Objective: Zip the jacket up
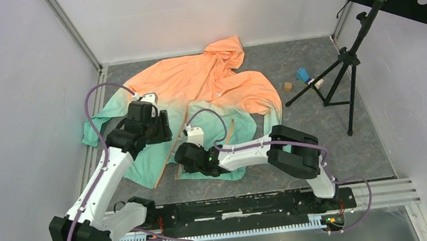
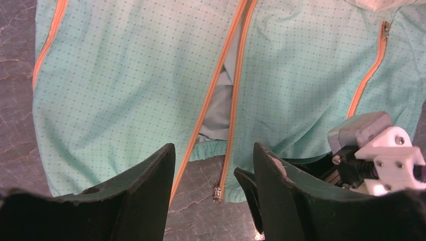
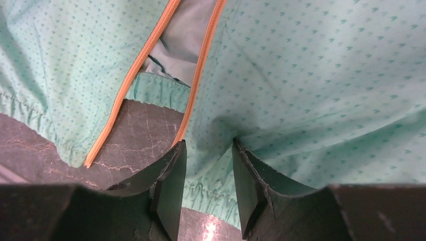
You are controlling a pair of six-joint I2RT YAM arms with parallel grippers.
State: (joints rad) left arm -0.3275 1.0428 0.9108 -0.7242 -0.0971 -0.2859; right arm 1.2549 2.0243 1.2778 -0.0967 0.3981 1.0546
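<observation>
The jacket point(image 1: 208, 91) lies flat on the table, orange at the hood and mint green at the hem, its front zip open. In the left wrist view the two orange zip tapes point(image 2: 233, 100) part toward the hem, and the small metal slider point(image 2: 217, 192) hangs at the bottom of the right tape. My left gripper point(image 1: 160, 126) point(image 2: 213, 148) is open and empty high above the left panel. My right gripper point(image 1: 180, 157) point(image 3: 208, 143) is open, its fingers pressed down on the right panel's hem, mint fabric point(image 3: 311, 75) bunched between them.
A black music stand on a tripod point(image 1: 339, 76) stands at the right. A small wooden block point(image 1: 287, 86) and a blue object point(image 1: 302, 75) lie near its feet. White walls close the left, back and right. The arms' base rail point(image 1: 239, 205) runs along the front.
</observation>
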